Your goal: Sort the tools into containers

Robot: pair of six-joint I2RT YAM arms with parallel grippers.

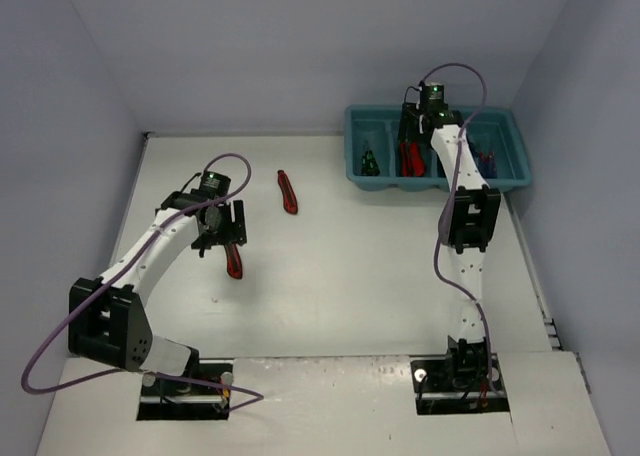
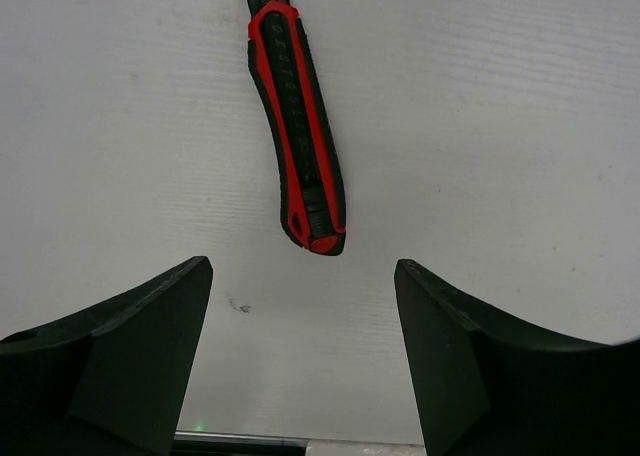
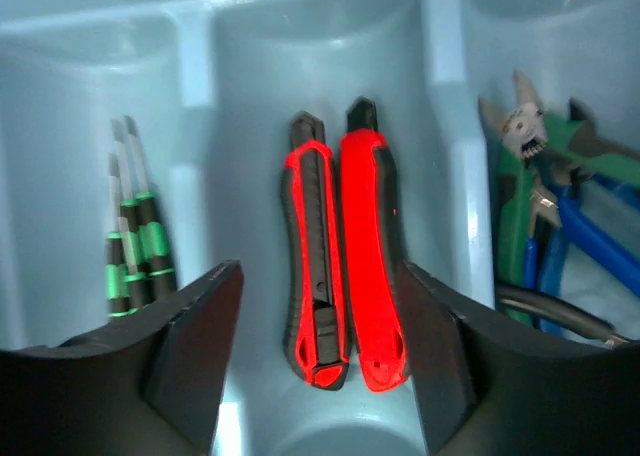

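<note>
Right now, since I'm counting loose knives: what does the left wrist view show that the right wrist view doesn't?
Left wrist only: one red-and-black utility knife lying on the white table. Right wrist only: the teal tray, two knives side by side in one compartment, screwdrivers and pliers in the neighbouring compartments. Both: the left fingers and the right fingers, open, holding nothing.

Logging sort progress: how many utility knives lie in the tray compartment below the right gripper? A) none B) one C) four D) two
D: the right wrist view shows two utility knives side by side in that compartment, with screwdrivers and pliers in the neighbouring ones.
</note>
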